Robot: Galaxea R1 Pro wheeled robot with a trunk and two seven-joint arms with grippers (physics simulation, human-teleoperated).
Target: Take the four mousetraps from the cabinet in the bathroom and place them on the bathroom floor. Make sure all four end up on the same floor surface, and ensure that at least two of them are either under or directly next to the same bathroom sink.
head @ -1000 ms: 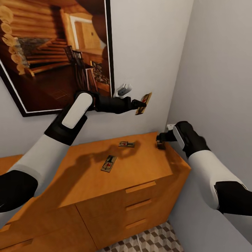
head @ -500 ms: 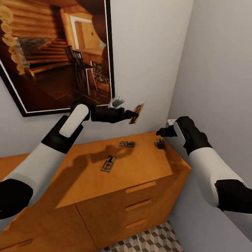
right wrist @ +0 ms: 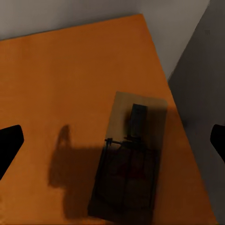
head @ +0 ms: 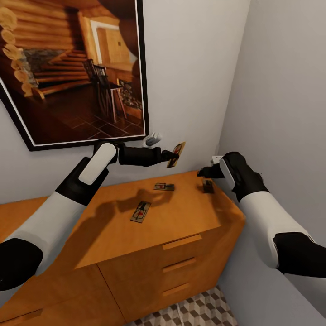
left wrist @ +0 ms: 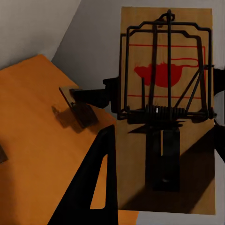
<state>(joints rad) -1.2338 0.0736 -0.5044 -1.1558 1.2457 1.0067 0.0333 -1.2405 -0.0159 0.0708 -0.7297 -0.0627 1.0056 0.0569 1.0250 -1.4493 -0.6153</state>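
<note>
Orange-brown wooden cabinet (head: 190, 217) set in the corner of grey walls, broad flat top, bar-handled drawers on its front. Flat on the top: one mousetrap (head: 141, 211) near the middle, a second (head: 163, 186) further back toward the wall, a third (head: 208, 185) close to the right-hand edge, lying in shadow. Fourth mousetrap (head: 176, 155) up in the air above the cabinet's rear, tilted on edge, pinched by the left gripper (head: 170, 156), fingers closed on the board's lower end. Seen from the left wrist: that held trap (left wrist: 166, 112) upright, tan board, red mark under a black wire frame and spring, dark trigger plate on its lower half. Right gripper (head: 202, 172) hanging just above the third trap, apart from it; from the right wrist, trap (right wrist: 131, 159) lying directly below between the two dark fingertips (right wrist: 9, 143), fingers spread wide, nothing held. Large framed cabin picture (head: 68, 68) on the wall behind the left arm. Patch of cube-patterned bathroom floor (head: 194, 310) at the cabinet's foot.
</note>
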